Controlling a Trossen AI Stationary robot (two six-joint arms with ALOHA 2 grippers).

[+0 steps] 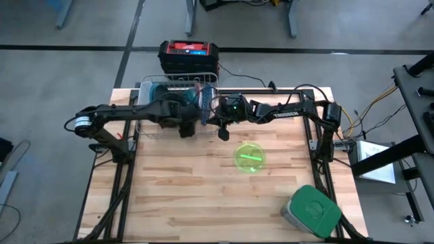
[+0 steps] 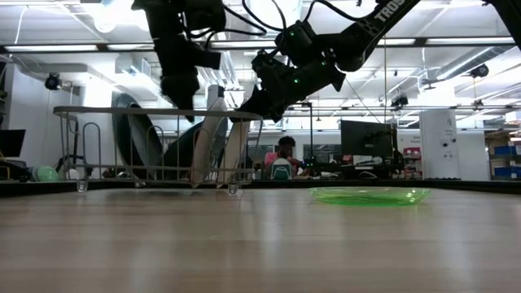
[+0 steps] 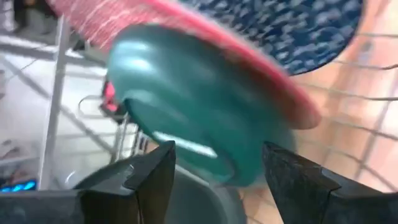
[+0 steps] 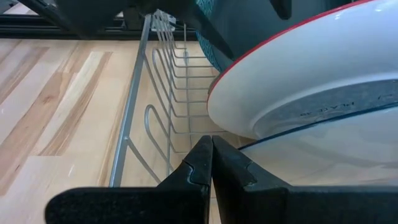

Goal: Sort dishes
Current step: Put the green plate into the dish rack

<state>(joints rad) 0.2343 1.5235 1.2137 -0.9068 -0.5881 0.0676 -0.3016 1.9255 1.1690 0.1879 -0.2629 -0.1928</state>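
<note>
A robotics lab or open workshop hall, not a kitchen; the wooden desk [image 1: 203,196] stands on a bare grey concrete floor [image 1: 54,74] crossed by dark lines, with legs of other benches nearby; a red and black power unit [image 1: 188,53] sits on the floor just behind the desk, and loose cables [image 1: 369,112] trail to equipment at one side; the low view shows long ceiling strip lights [image 2: 456,49], exposed ducting, a computer monitor [image 2: 362,138], shelving with boxes, and a person [image 2: 282,155] seated far behind.
</note>
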